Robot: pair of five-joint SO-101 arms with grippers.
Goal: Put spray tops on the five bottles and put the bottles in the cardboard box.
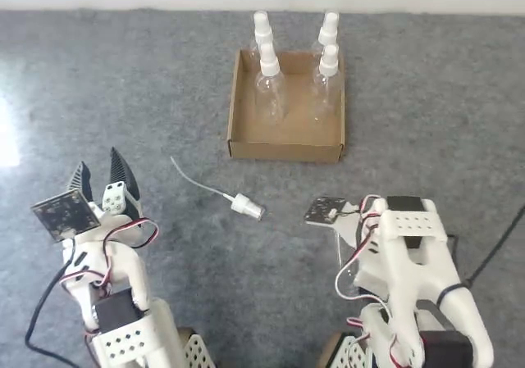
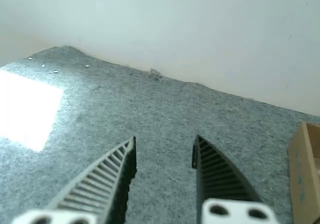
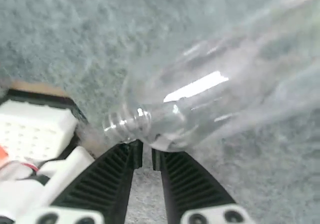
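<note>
Right fingers [image 3: 131, 159] are sitting almost closed at the capless bottle [image 3: 210, 94]; left fingers [image 2: 212, 169], part open, are empty above bare table, with the spray top [image 1: 246, 206] well off to their right.

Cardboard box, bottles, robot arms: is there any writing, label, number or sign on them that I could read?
No text can be read.
Cardboard box: faint bluish marks on its outer wall in the left wrist view, too blurred to read.
Four capped bottles, uncapped bottle and loose spray top: no label or print visible.
Small circuit boards on the arms: any markings too small to read.
</note>
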